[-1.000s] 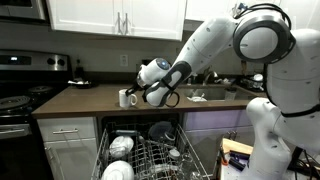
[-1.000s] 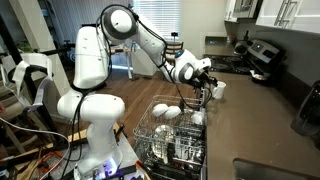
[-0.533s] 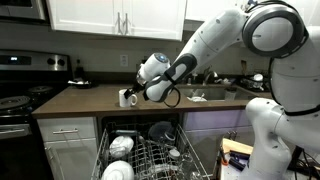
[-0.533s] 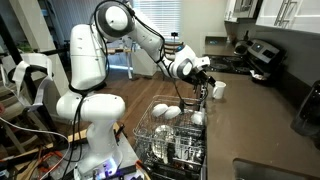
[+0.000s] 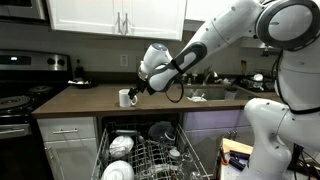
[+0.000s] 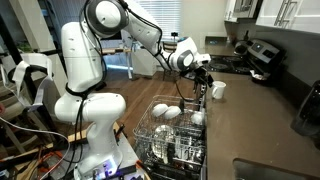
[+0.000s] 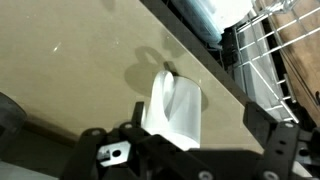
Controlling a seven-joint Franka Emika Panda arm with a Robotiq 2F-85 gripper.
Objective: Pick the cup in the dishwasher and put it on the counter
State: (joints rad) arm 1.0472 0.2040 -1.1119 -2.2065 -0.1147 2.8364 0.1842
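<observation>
One cup (image 5: 126, 98) stands on one counter (image 5: 80, 100), just beside the single gripper (image 5: 139, 91). Below the gripper is one dishwasher (image 5: 140, 125) holding one wire rack (image 5: 150, 160). Three white bowls (image 5: 120, 146) show clearly in it; the other dishes are too crowded to count. One stove (image 5: 20, 95) sits beyond the cup.

Glossy white rounded arm (image 5: 232, 30), black joint rings, black pincer (image 5: 136, 93), dark cable loop (image 5: 176, 97)
</observation>
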